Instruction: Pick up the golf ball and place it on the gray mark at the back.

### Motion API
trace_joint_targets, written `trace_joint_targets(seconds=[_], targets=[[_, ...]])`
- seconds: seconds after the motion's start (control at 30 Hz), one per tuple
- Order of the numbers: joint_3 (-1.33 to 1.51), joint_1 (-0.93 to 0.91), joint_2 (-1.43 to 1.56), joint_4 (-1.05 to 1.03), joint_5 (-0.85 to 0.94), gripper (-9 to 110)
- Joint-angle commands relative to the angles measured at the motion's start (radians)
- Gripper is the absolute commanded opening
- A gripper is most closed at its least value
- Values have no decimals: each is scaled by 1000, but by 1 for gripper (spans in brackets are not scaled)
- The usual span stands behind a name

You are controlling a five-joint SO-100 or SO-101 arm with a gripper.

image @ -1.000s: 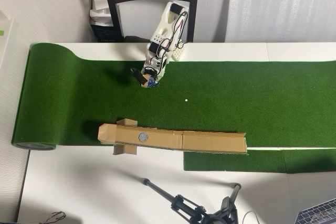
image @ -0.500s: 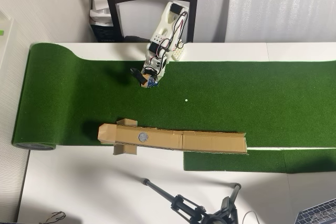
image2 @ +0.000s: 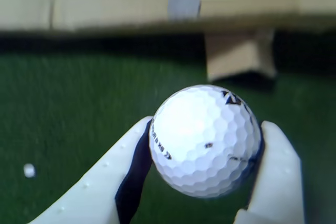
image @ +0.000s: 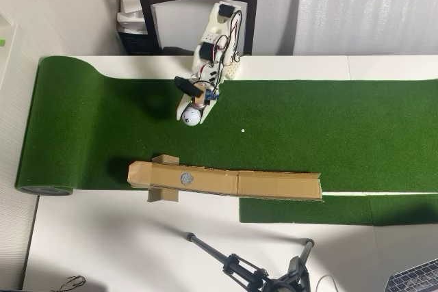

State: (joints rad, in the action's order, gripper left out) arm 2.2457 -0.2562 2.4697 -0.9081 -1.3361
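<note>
**One golf ball clamped in the gripper above the turf**

One long green artificial-turf putting mat (image: 308, 128) covers most of the white tabletop (image: 123, 244) in the overhead view, its left end rolled up at the table's left edge. A long brown cardboard channel (image: 274, 184) lies along the mat's near edge, with a round gray mark (image: 186, 178) on it toward its left end. The white robot arm (image: 217, 42) stands at the mat's far edge and reaches toward the channel. Its white two-finger gripper (image2: 210, 182) is clamped on the white dimpled golf ball (image2: 205, 140), one finger pressed to each side. The ball sits clear of the turf, between the far edge and the channel. A tiny flat white dot (image: 242, 130) lies on the mat to the ball's right.
</note>
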Motion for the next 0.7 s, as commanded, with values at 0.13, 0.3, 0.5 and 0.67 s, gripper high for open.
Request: trace_joint_targets(seconds=[0.13,0.3,0.5,0.67], targets=[[-112,11,-161,293,-20,14],[-222,11,-380,344,-32,14],[-466,12,-646,328,-32,14],[-600,18,-779,327,-41,14]])
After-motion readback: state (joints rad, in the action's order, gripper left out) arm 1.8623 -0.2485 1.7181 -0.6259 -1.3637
